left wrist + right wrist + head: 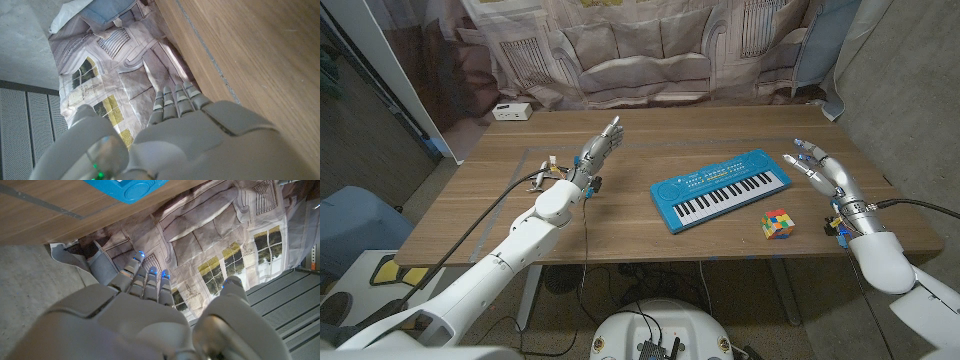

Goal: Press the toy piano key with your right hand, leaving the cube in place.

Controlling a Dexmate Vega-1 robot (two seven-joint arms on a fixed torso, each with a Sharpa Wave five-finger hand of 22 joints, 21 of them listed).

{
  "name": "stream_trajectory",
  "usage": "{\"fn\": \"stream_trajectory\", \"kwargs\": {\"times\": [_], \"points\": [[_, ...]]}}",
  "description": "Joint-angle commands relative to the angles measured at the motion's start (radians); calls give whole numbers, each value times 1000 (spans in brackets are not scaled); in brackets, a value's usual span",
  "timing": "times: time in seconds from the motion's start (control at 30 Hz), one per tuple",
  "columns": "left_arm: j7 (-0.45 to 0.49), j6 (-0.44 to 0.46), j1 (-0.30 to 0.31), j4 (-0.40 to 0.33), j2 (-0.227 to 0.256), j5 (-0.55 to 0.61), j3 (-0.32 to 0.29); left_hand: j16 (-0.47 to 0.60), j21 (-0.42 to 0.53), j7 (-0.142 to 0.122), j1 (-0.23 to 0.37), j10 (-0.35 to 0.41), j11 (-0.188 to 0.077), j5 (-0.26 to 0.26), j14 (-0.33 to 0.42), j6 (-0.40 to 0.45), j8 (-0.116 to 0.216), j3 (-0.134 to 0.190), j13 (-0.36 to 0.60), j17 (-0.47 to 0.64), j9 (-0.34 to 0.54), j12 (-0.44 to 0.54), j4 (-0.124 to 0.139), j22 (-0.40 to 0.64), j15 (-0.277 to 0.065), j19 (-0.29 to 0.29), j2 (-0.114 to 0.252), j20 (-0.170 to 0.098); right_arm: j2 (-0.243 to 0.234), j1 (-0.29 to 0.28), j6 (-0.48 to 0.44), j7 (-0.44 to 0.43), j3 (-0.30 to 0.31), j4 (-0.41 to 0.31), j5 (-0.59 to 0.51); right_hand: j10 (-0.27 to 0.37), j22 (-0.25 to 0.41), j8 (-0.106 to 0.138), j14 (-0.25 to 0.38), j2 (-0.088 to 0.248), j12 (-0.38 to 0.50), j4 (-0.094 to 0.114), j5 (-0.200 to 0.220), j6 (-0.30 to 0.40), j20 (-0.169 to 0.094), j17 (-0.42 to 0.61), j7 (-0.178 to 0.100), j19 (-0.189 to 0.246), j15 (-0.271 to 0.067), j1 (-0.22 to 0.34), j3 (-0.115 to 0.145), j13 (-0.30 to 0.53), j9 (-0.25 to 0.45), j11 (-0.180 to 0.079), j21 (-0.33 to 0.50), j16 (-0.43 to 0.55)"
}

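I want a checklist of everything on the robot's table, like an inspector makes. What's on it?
Surface: wooden table, with a pale line across it near the far edge.
Job's things: blue toy piano lies at an angle right of the middle; multicoloured cube sits in front of its right end, apart from it.
Clutter: small white box at the far left corner.
Hands: left hand raised over the table left of the piano, fingers straight, holding nothing; right hand raised to the right of the piano, fingers spread, touching nothing.
Cables: black cables run along both arms.
Surroundings: printed cloth backdrop behind the table; grey floor.
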Motion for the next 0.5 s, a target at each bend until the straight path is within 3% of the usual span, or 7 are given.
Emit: {"fn": "stream_trajectory", "kwargs": {"times": [0.03, 0.27, 0.33, 0.5], "points": [[-18, -6, -19, 22, -13, 0, 13, -2, -3, -1, 6, 8, 4, 0, 9, 5, -3, 3, 1, 5, 5, -6, -8, 3, 2, -1, 8, 8, -15, -15, -55, -71, -12, -15, -158, 1, 4, 4, 5, 7, 5, -3, 6, 1, -18, -1, -14, 11, -8, 4, -2, 3, 5, -11, -4, 2], [-14, -5, -15, 11, -9, 3, 11, -2, -3, 0, 6, 8, 5, 0, 9, 9, -3, 3, 2, 5, 5, -6, -8, 3, 2, 0, 9, 7, -30, -36, -108, -77, -2, -51, -200, 1, 4, 5, 7, 7, 4, -3, 7, 4, -20, -1, -20, 14, -11, 5, -2, 3, 5, -17, -5, 2], [-10, -5, -11, 5, -6, 3, 9, -2, -3, -1, 7, 10, 5, 0, 9, 8, -3, 3, 2, 5, 5, -6, -9, 3, 2, 0, 10, 6, -31, -38, -120, -80, -1, -58, -208, 11, 4, 16, 6, 8, 4, -4, 9, 36, -18, -1, -41, 12, -10, 6, -2, 3, 5, -58, -8, 1], [-2, -3, -1, -6, -2, 2, 4, -2, -3, -4, 7, 11, 1, 0, 9, 9, -3, 3, 2, 5, 5, -7, -9, 3, 2, 0, 11, 9, -37, -43, -161, -67, 1, -79, -215, 10, 4, 26, -10, 4, 0, -2, 9, 75, 8, 0, -65, 2, 9, 0, -7, 3, 5, -68, -14, -6]]}}
